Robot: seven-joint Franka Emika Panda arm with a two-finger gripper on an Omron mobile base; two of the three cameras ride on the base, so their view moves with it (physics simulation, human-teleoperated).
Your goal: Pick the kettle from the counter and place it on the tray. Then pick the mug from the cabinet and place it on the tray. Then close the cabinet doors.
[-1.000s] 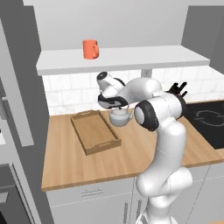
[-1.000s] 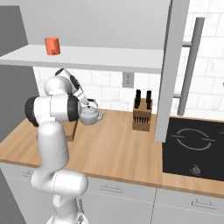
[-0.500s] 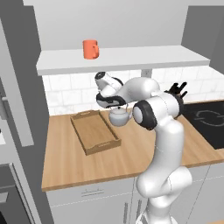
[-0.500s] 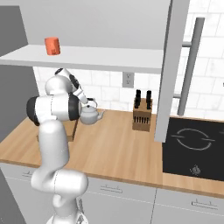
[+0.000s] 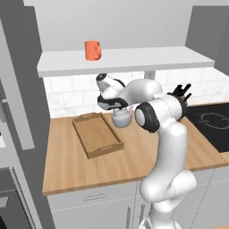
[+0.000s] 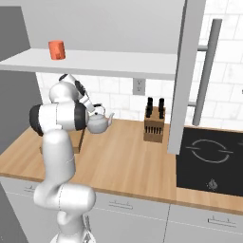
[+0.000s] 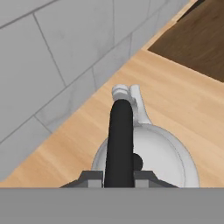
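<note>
A white robot arm bends over a light-brown wooden counter (image 5: 134, 156) in a rendered kitchen. At the centre of the left base view, its tool (image 5: 120, 110) sits directly on top of a small silver kettle (image 5: 121, 119). In the hand view, two dark fingertips (image 7: 91, 179) press against either side of the kettle's arched black handle (image 7: 120, 140) — the tool is pinching it. Whether the kettle rests on the counter or is lifted cannot be told. Just left of it lies a shallow brown tray (image 5: 97, 134). In the upper left, an orange-red mug (image 5: 92, 50) stands on the pale cabinet shelf (image 5: 129, 60). In the right base view, a knife block (image 6: 154, 123) stands right of the kettle — beside a black cooktop (image 6: 211, 154).
</note>
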